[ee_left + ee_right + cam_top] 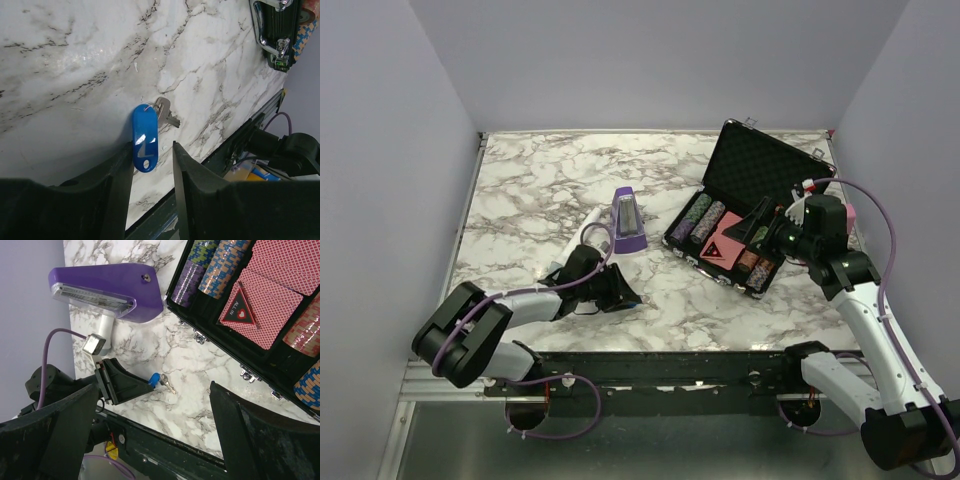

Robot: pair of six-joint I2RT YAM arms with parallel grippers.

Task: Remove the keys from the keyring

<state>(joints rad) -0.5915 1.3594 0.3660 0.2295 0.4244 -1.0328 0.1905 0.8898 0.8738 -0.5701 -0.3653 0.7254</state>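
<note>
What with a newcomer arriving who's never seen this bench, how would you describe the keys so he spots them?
On the marble table, look near the arm-side edge, before the purple metronome, where the left pincer straddles a blue oval tag. The keys lie at that tag's far end: tiny, silver, the only bare metal there.

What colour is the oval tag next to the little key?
The tag is bright blue; the left wrist view shows it best.

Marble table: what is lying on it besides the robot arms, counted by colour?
Purple: 1, metronome
Black: 1, open chip case
White: 1, stick
Blue: 1, key tag
Silver: 1, key; another could hide under it
Pink: 1, object behind the right arm
Total: 6
</note>
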